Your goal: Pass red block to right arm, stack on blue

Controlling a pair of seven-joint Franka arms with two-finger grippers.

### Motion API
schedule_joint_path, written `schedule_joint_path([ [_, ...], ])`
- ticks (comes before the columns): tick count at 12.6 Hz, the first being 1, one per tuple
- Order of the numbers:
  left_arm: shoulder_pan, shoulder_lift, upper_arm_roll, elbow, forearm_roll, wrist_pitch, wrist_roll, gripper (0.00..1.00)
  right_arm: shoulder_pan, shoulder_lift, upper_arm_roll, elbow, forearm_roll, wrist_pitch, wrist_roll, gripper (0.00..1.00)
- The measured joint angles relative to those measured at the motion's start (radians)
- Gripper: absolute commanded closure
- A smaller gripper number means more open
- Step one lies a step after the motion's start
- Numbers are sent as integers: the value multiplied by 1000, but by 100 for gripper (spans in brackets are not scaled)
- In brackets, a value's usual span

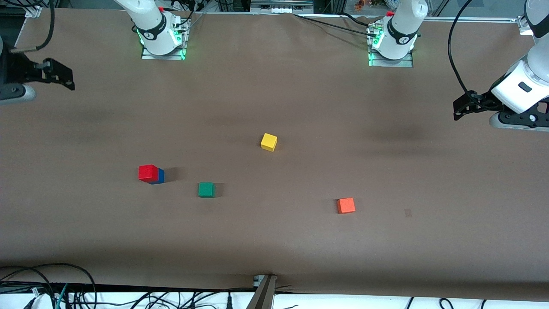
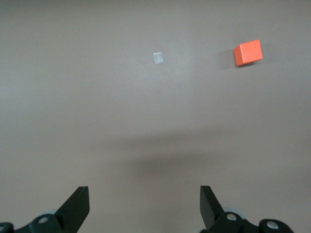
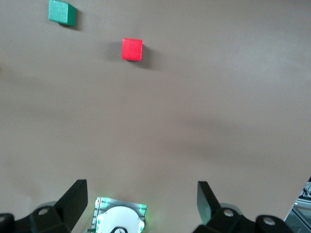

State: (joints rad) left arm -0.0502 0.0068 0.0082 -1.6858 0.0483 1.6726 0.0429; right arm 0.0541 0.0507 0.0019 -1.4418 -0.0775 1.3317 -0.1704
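The red block (image 1: pixel 148 172) sits on top of the blue cube (image 1: pixel 160 176), toward the right arm's end of the table. In the right wrist view only the red block (image 3: pixel 131 49) shows; the blue cube is hidden under it. My right gripper (image 1: pixel 64 77) is open and empty, raised over the table's edge at the right arm's end, well away from the stack; its fingers (image 3: pixel 73 196) are spread wide. My left gripper (image 1: pixel 461 107) is open and empty, raised over the left arm's end of the table; its fingers (image 2: pixel 77 204) are also wide apart.
A green cube (image 1: pixel 206 189) lies beside the stack, a little nearer the front camera, and shows in the right wrist view (image 3: pixel 61 12). A yellow cube (image 1: pixel 269 141) lies mid-table. An orange cube (image 1: pixel 345 205) lies toward the left arm's end and shows in the left wrist view (image 2: pixel 248 52). Cables run along the front edge.
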Motion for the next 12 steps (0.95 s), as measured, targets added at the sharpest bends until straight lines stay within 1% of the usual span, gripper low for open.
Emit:
schedule_joint_path([
  [2, 0, 0, 0, 0, 0, -1, 0, 0, -6, 1, 0, -5, 3, -21, 0, 0],
  [8, 0, 0, -4, 0, 0, -3, 0, 0, -16, 19, -17, -11, 24, -24, 7, 0],
  [12, 0, 0, -4, 0, 0, -3, 0, 0, -17, 20, -26, -11, 27, -24, 55, 0],
])
